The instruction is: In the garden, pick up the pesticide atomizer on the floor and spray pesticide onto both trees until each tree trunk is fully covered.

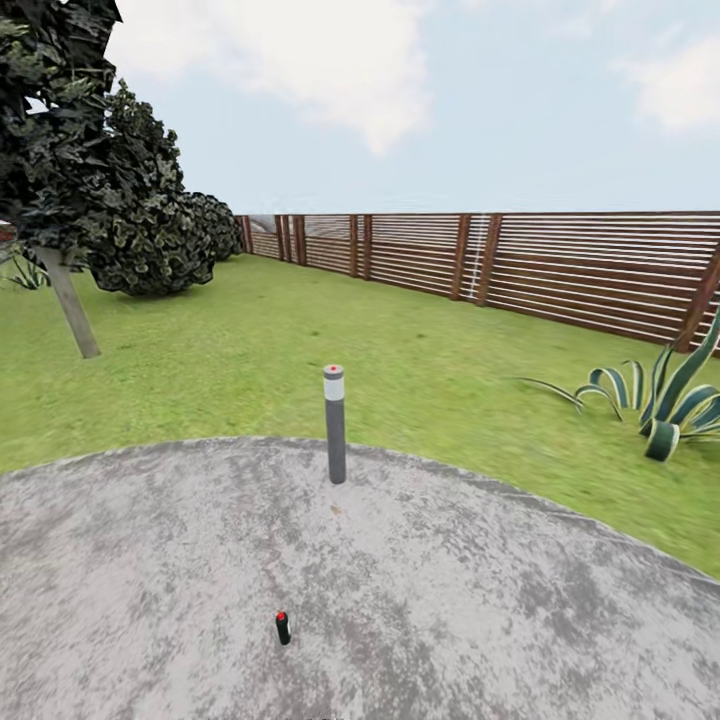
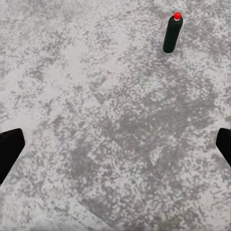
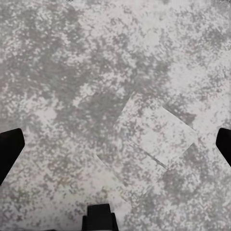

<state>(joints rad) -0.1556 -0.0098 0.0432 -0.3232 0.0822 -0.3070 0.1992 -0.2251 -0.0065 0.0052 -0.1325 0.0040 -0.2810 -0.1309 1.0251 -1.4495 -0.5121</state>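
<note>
Grey paving [image 1: 500, 620] carries the upright spray bottle [image 1: 283, 627], so we hang both sets of jaws wide apart, empty, above it.

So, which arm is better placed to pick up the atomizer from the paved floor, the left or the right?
Probably the left. The pesticide atomizer stands upright ahead of the open left gripper in the left wrist view. The open right gripper faces bare floor.
</note>
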